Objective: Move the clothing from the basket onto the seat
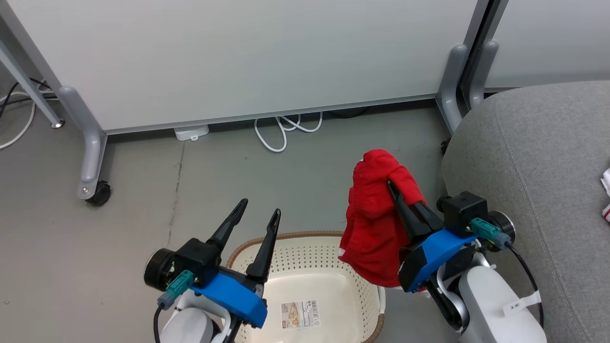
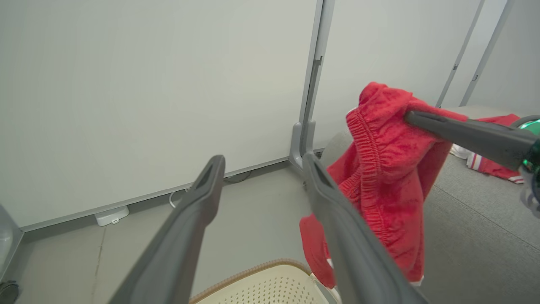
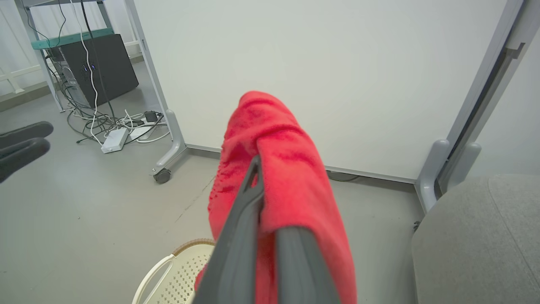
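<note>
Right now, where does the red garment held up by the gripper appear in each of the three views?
Head view: the red garment, right of centre.
Left wrist view: the red garment, right of centre.
Right wrist view: the red garment, centre to bottom.
Shared landmark: the basket, lower left of it everywhere.

Grey floor (image 1: 214, 181) carries the basket (image 1: 353, 281) — the seat (image 1: 533, 157) bears, seemingly, a red-white garment (image 2: 489, 168).
</note>
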